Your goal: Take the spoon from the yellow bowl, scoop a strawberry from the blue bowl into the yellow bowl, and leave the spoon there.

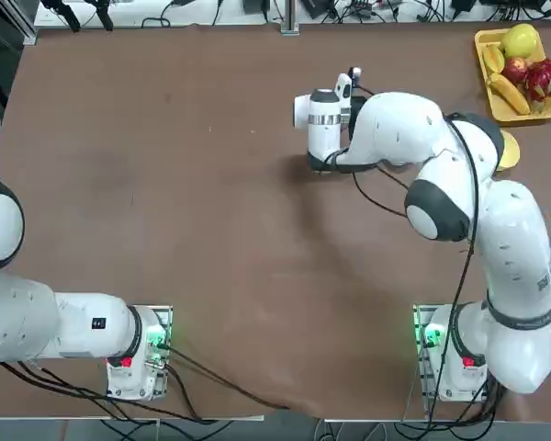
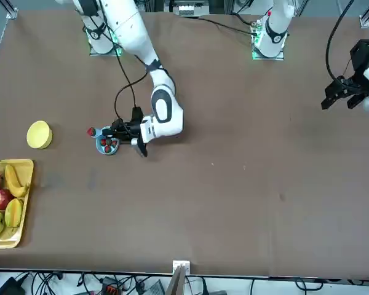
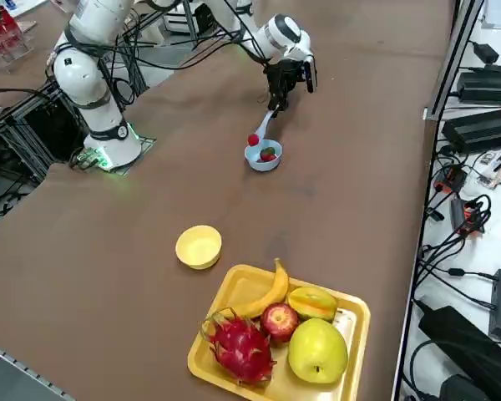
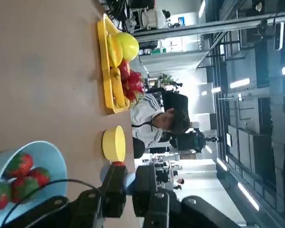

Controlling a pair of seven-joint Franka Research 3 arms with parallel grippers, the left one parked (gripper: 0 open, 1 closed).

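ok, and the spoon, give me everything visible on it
The spoon is small, pale bluish-white, seemingly plastic, with a handle and a rounded bowl end. The handle is clamped in the right gripper. It points out nearly level from there, its bowl end over or near the rim of the blue bowl, and carries a red strawberry. I can't tell whether it touches the rim.

Brt rm; ceiling strip lts (image 4: pixel 249 195) glaring, wrist view; soft arm shadow on tbl (image 1: pixel 165 230), top view.
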